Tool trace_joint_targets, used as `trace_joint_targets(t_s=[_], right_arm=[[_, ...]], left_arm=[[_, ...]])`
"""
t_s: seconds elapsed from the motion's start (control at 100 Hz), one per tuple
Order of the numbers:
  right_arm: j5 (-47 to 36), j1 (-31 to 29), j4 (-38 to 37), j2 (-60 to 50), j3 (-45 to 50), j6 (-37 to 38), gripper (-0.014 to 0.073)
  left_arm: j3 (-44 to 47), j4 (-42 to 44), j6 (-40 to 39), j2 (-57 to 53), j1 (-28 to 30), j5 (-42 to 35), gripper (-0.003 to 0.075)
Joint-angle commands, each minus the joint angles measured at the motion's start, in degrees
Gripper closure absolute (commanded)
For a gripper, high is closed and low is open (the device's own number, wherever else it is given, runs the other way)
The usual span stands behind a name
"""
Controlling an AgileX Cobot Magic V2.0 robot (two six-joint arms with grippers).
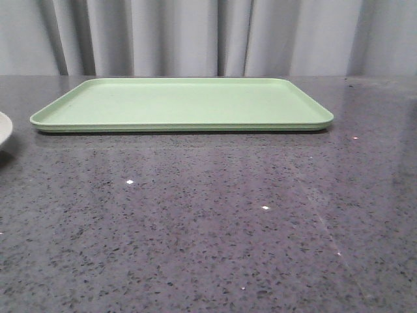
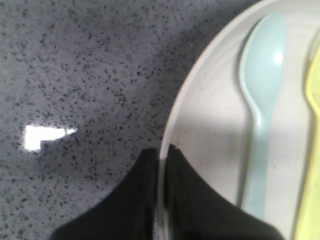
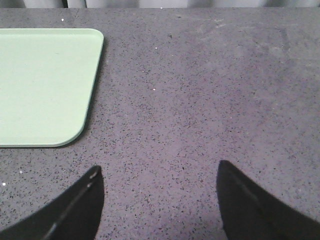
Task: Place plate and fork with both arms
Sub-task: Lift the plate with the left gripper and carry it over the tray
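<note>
Off-white plate [image 2: 210, 135] at table's left edge | left gripper [image 2: 161, 165] clenched on its rim | carry level; fork [image 2: 312, 150], blue spoon [image 2: 260, 100] ride loose | right gripper [image 3: 159, 200] spread, idle beside tray [image 1: 182, 104]

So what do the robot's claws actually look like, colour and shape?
Both are plain black. The left claw shows two broad fingers tapering to points. The right claw has two dark, pointed, wedge-shaped fingers. No markings or cables are visible.

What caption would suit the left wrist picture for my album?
The left tool pinches the rim of the plate, which carries a pale blue spoon and the yellow fork.
</note>
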Motion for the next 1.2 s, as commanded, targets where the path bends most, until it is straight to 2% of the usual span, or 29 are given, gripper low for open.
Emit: trace_joint_targets(t_s=[0.0, 0.24, 0.36, 0.5, 0.88, 1.19], right_arm=[[-4.43, 0.23, -0.88, 0.01, -1.92, -0.28, 0.0104], [-4.43, 0.23, -0.88, 0.01, -1.92, -0.28, 0.0104], [-4.43, 0.23, -0.88, 0.01, -1.92, -0.28, 0.0104], [-4.43, 0.23, -0.88, 0.01, -1.92, -0.28, 0.0104], [-4.43, 0.23, -0.88, 0.01, -1.92, -0.28, 0.0104], [-4.43, 0.23, -0.88, 0.01, -1.92, -0.28, 0.0104]], left_arm=[[-3.88, -5.0, 1.52, -2.63, -0.21, 0.49, 0.0741], [-12.37, -10.45, 1.58, -2.77, -1.59, 4.21, 0.0741], [-15.5, -14.59, 1.58, -2.28, -4.04, 3.92, 0.0741], [-18.86, -15.47, 0.11, 0.37, -10.37, 1.76, 0.0741], [-30.45, -15.08, -9.91, 14.22, -29.82, -5.04, 0.0741], [-41.02, -14.8, -18.12, 25.33, -38.02, -8.08, 0.0741]])
